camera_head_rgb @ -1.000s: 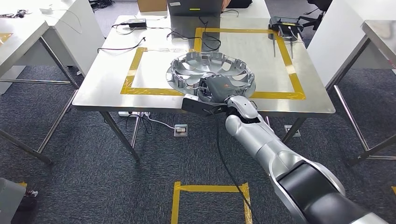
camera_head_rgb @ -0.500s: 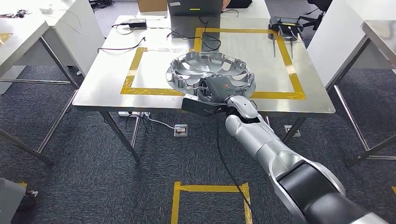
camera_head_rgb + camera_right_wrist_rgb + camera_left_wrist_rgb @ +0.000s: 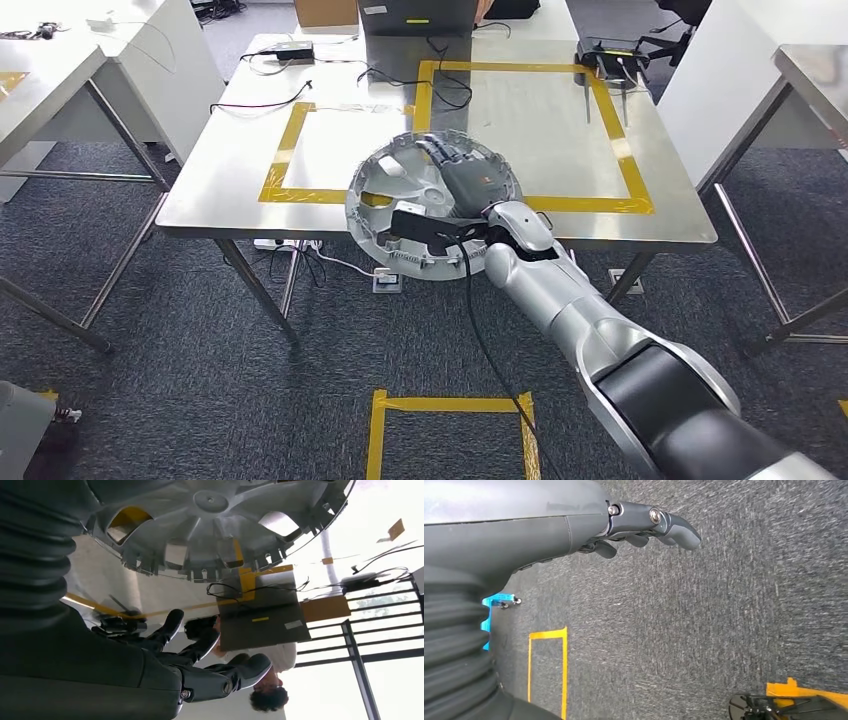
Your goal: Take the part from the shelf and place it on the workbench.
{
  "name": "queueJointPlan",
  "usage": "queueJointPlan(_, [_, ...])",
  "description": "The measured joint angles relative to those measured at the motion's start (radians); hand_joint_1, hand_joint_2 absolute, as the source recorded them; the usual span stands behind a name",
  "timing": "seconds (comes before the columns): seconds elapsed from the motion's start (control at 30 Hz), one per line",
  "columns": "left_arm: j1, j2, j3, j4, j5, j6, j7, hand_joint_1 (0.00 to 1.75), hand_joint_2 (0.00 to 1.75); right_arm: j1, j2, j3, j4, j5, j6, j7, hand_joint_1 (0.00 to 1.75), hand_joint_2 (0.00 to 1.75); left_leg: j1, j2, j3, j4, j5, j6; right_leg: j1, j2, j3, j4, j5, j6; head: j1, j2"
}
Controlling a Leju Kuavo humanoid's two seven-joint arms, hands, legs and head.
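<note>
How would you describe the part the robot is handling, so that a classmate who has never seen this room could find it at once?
Find the steel workbench marked with yellow tape rectangles. At its near edge, the right hand is on a big round silver wheel cover, tilted and overhanging the edge. Unlike the small black devices and cables at the far side, it is large, shiny and ringed with clips.

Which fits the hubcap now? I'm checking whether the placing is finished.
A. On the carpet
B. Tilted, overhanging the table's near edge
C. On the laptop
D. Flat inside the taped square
B: the hubcap stands tilted, its lower rim past the table edge, at the right hand.
</note>
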Motion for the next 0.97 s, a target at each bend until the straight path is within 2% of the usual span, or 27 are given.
queueJointPlan(0.5, [-0.001,-0.001,0.000,0.000,-0.005,0.007,-0.005,0.00,1.75,-0.007,0.001,0.000,0.011,0.002,0.002,-0.001,0.00,0.00,0.000,0.000,0.000,0.000,0.000,0.000,0.000,0.000,0.001,0.000,0.000,0.000,0.000,0.000])
queueJointPlan(0.7, [-0.003,-0.002,0.000,0.000,-0.001,0.007,-0.001,0.00,1.75,-0.023,0.023,0.000,0.018,0.011,0.020,0.000,0.00,0.00,0.000,0.000,0.001,0.000,0.000,0.000,0.000,0.000,0.001,0.000,0.000,0.000,0.000,0.000])
queueJointPlan(0.83, [-0.002,-0.002,0.000,0.000,0.005,-0.005,-0.002,0.00,0.00,-0.028,0.041,0.000,0.024,0.015,0.021,0.005,0.00,0.00,0.000,0.000,0.001,0.000,0.000,0.000,0.000,0.000,0.001,0.000,0.000,0.000,0.000,0.000])
queueJointPlan(0.97, [0.000,-0.002,0.000,0.000,0.006,-0.010,0.004,0.00,0.00,-0.029,0.046,0.000,0.035,0.013,0.017,0.010,0.00,0.00,0.000,0.000,0.001,0.000,0.000,0.000,0.000,0.000,0.001,0.000,0.000,0.000,0.000,0.000])
